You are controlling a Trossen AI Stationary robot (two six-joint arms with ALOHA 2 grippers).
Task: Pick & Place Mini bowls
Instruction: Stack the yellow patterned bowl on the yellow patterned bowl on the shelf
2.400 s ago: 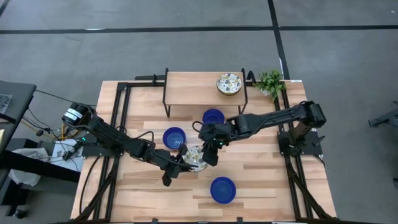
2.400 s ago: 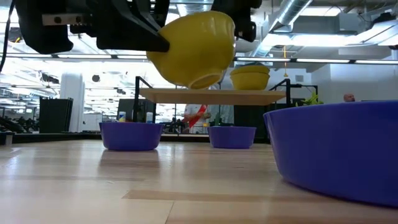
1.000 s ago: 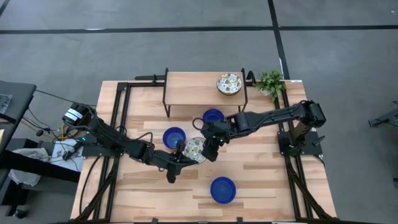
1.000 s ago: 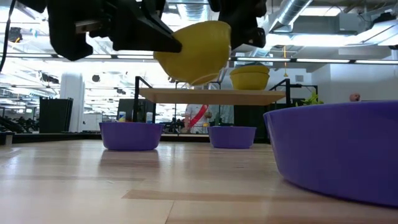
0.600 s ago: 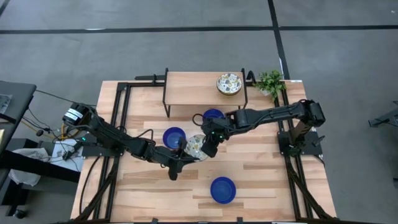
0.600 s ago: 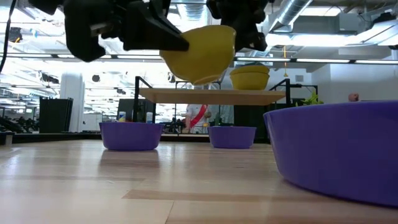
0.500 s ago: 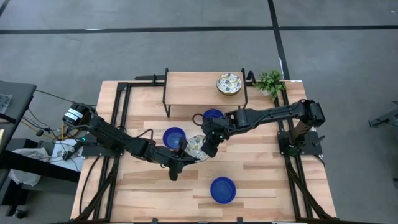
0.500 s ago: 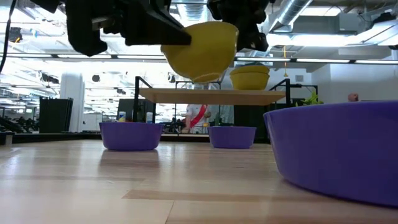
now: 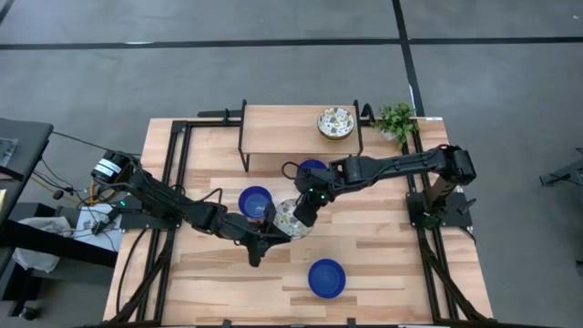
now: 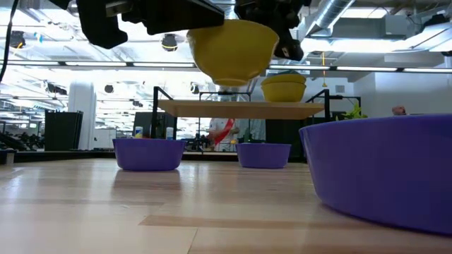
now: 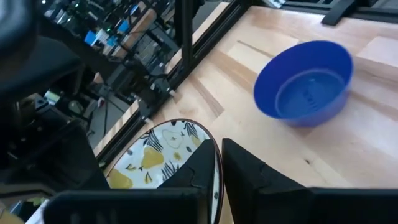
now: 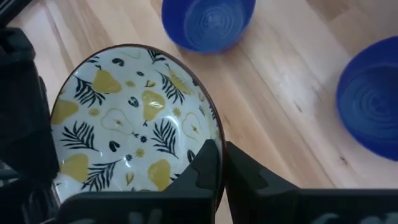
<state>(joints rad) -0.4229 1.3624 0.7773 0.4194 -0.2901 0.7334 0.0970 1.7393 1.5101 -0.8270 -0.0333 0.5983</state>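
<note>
Yellow on the outside and white inside with printed pears and dark leaves, the patterned bowl (image 12: 134, 121) hangs in the air above the middle of the bench (image 9: 383, 251), held from two sides at once. The right gripper (image 12: 216, 163) has its fingers clamped on the bowl's rim, one inside and one outside. The left gripper (image 11: 219, 163) sits on the opposite rim with its fingers close together around the edge, though whether they grip it firmly is hard to tell. From bench level the bowl shows as a yellow dome well clear of the wood.

Beneath and just beside it stand two blue bowls, one (image 9: 256, 201) towards the left arm and one (image 9: 312, 170) nearer the raised shelf (image 9: 282, 128) at the far edge. A third blue bowl (image 9: 326, 278) stands alone near the front edge. On the shelf sits another patterned bowl (image 9: 336, 122), and a small green plant (image 9: 395, 119) stands at the far right corner.
</note>
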